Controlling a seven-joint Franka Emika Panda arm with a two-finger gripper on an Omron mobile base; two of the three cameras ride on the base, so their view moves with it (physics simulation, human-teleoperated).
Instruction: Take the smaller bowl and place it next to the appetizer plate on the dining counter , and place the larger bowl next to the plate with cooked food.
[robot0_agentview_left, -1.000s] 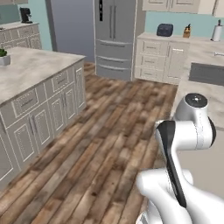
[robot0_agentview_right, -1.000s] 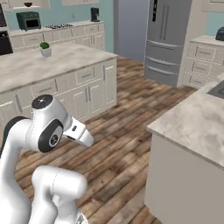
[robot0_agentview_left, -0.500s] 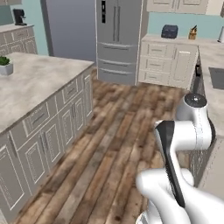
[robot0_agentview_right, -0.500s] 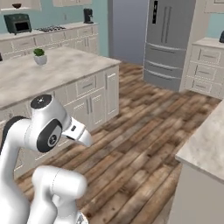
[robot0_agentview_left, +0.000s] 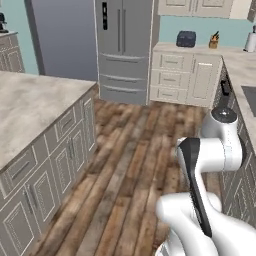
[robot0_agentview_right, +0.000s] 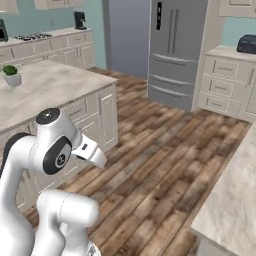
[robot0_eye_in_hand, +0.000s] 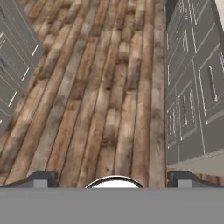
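Both bowls and both plates are out of view. My gripper (robot0_eye_in_hand: 112, 180) hangs over bare wooden floor (robot0_eye_in_hand: 100, 87); its two dark fingertips (robot0_eye_in_hand: 41, 179) stand far apart with nothing between them, so it is open. The arm (robot0_agentview_left: 210, 150) is folded close above the base (robot0_agentview_right: 55, 150). Along the right runs the beige marble top of the dining counter (robot0_agentview_left: 240, 70), with a grey recess (robot0_agentview_left: 249, 97) at the picture's edge; its near corner (robot0_agentview_right: 235, 185) shows at the lower right of the right base view.
A marble island (robot0_agentview_left: 30, 105) with grey cabinet fronts lies to the left and carries a potted plant (robot0_agentview_right: 11, 75). A steel fridge (robot0_agentview_left: 125, 45) stands ahead, with a dark toaster (robot0_agentview_left: 186, 38) on the back counter. Cabinet doors (robot0_eye_in_hand: 192, 87) flank the floor lane.
The whole picture has shifted, so the base has driven and turned: fridge and back cabinets are nearer, the island has slid left. The arm's pose and the open gripper are unchanged.
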